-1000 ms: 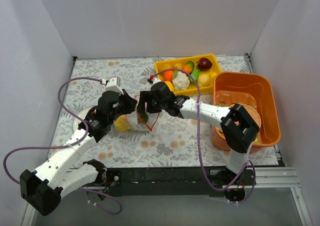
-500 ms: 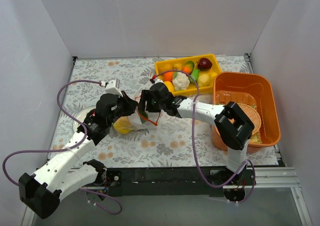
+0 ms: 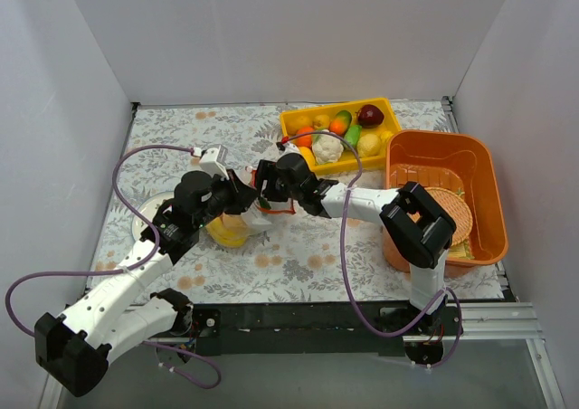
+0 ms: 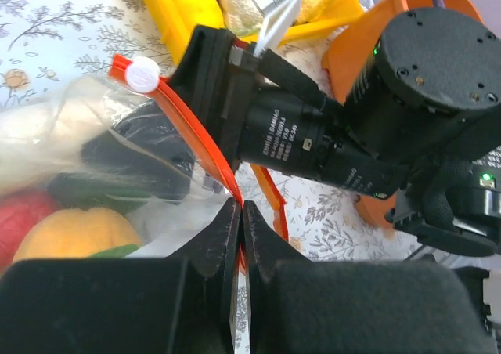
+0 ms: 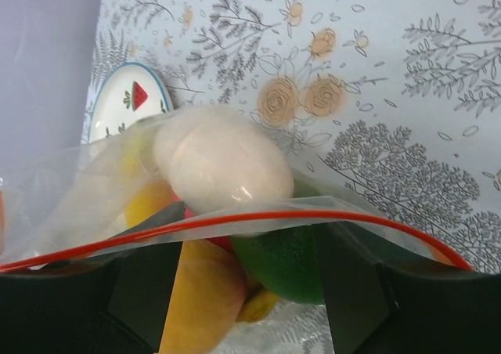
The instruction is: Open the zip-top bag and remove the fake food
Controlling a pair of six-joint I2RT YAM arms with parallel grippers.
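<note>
White walls close in the left, far and right sides of a table laid with a grey-and-tan floral cloth. A black rail runs along its near edge. At the far centre sits a yellow tray of toy fruit and vegetables. To the right is an orange tub, and to the left a blue-rimmed plate with a strawberry motif.

The zip-top bag lies left of centre between the two arms, just right of the plate. The fake food is inside it: a white oblong piece, a green piece, a yellow-orange piece and a red one.

The left gripper is pinched tight on the red-orange zip strip at the bag's mouth. The right gripper has its fingers spread wide at the mouth. The strip crosses in front of both fingers, and their tips show through the film.

Compared with half a second ago, the two grippers are closer together and the left one is a little farther right. The right arm's elbow has swung left. The strip's loop, which hung open below the grippers, now hangs flatter below the right one.
</note>
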